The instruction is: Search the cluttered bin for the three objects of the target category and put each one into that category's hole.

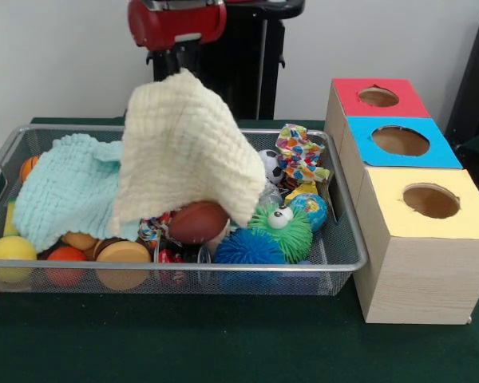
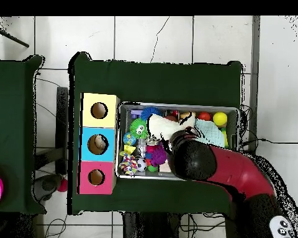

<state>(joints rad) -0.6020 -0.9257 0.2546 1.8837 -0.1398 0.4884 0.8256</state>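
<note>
a wide, shallow bin (image 1: 347, 263) of silver wire mesh with a thick metal rim sits on a dark green table (image 1: 223, 343). just beside it, at the picture's right in the front view, stands a pale wooden box (image 1: 423, 279) with three square panels on top, each cut by a round hole: red farthest back, bright blue in the middle, yellow nearest. the hole (image 1: 400, 140) in the blue panel shows light brown wood inside.

the red and black arm comes down over the back of the bin, and a cream waffle-weave cloth (image 1: 188, 148) hangs lifted from just under it, draped over the toys. the gripper (image 1: 174, 70) pinches the cloth at its peak. the blue hole lies well to the side of the arm, past the bin's rim.

inside the bin (crowded): a pale mint cloth (image 1: 64, 187), a brown football (image 1: 198, 221), a blue spiky ball (image 1: 247, 247), a green spiky toy with an eye (image 1: 283, 227), a globe ball (image 1: 311, 209), a yellow ball (image 1: 10, 254) and orange balls.
</note>
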